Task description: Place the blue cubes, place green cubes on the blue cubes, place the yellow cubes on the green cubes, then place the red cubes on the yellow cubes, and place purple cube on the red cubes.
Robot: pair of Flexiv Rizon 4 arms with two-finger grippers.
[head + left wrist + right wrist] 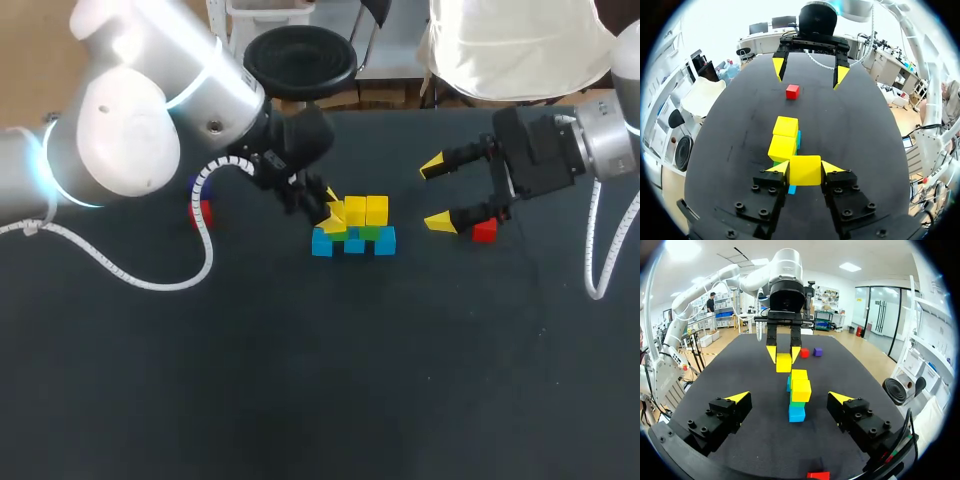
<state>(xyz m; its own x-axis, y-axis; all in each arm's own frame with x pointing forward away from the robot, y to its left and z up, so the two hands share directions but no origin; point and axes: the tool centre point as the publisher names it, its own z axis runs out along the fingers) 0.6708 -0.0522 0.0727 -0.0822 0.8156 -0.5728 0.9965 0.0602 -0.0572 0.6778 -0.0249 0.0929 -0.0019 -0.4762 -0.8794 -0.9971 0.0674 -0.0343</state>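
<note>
The yellow cube [805,170] was pinched between the left jaws, with one yellow tip [780,168] pressed against each of two opposite faces. The cube was held at the end of the stack nearest the left jaws. Whether it rested on the cube beneath could not be determined.

Directly ahead of the left jaws, two more yellow cubes [782,147] lay in a row, one touching the other. They sat on green cubes [798,403], and these sat on blue cubes [796,413] resting on the black table [300,380].

Beyond the stack, farther ahead of the left jaws, a red cube [792,91] lay on the table. It was just below the right jaws and apart from both of their tips. In the head view it appeared just beside the tip [440,222] on the robot's side.

The right jaws were spread wide, facing the stack and the left jaws across it.

Behind the left jaws, beside the left arm [130,110], a second red cube [804,353] and a purple cube [817,352] lay near each other on the table, well apart from the stack.
</note>
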